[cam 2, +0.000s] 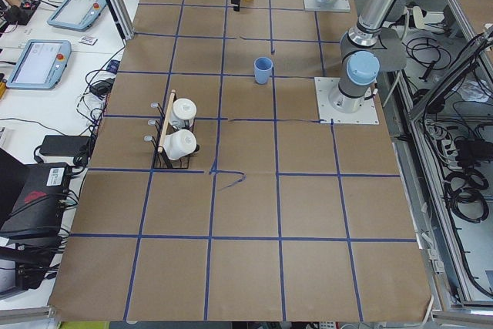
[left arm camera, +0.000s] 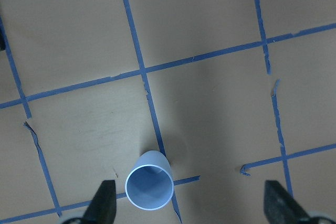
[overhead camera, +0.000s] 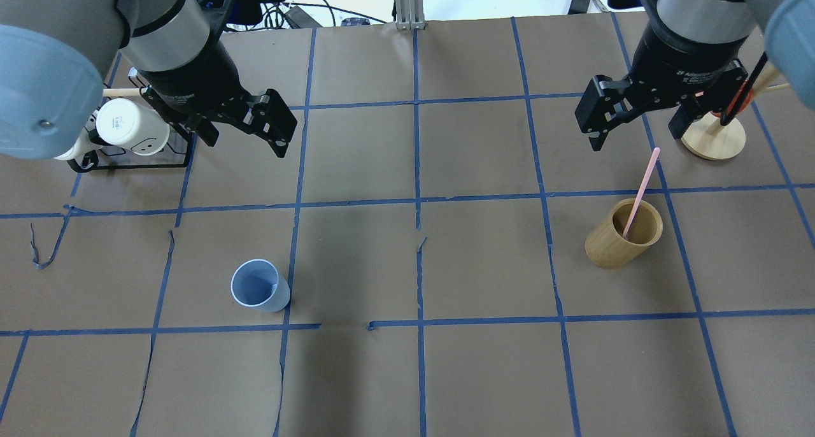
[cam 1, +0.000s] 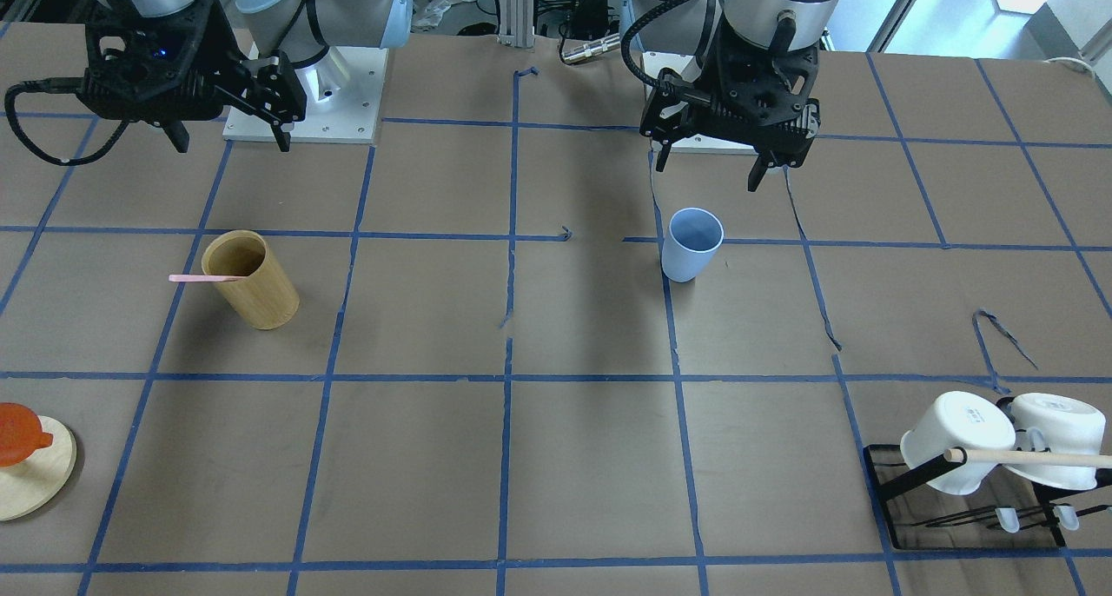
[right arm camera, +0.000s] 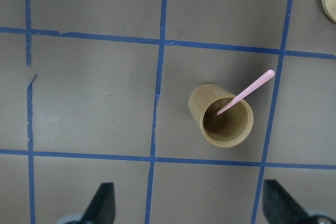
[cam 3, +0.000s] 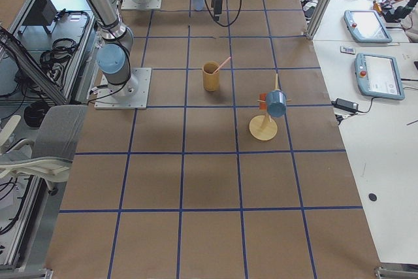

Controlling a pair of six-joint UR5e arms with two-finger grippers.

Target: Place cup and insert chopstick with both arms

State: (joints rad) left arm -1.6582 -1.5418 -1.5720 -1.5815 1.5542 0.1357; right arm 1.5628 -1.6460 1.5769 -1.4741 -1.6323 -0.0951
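Count, task items: one blue cup, one wooden cup, one pink chopstick.
Count, other items: two white mugs on one black rack at far left; one round wooden stand at far right, carrying an orange cup.
Blue cup, look: pale blue, plain, tapering to the base, nothing inside.
Blue cup, place: stands upright, mouth up, on the left half of the table, on a blue tape line.
Wooden cup, look: light brown cylinder, upright, mouth up, on the right half, well apart from the blue cup.
Chopstick, look: thin, straight, pink.
Chopstick, axis: lower end inside the wooden cup, shaft resting on the rim; tilted, free end pointing up and away from the robot, somewhat to the right.
Left gripper: fingers spread apart, nothing between them, raised above the blue cup, clear of it.
Right gripper: fingers spread apart, nothing between them, raised above the wooden cup, clear of the chopstick.
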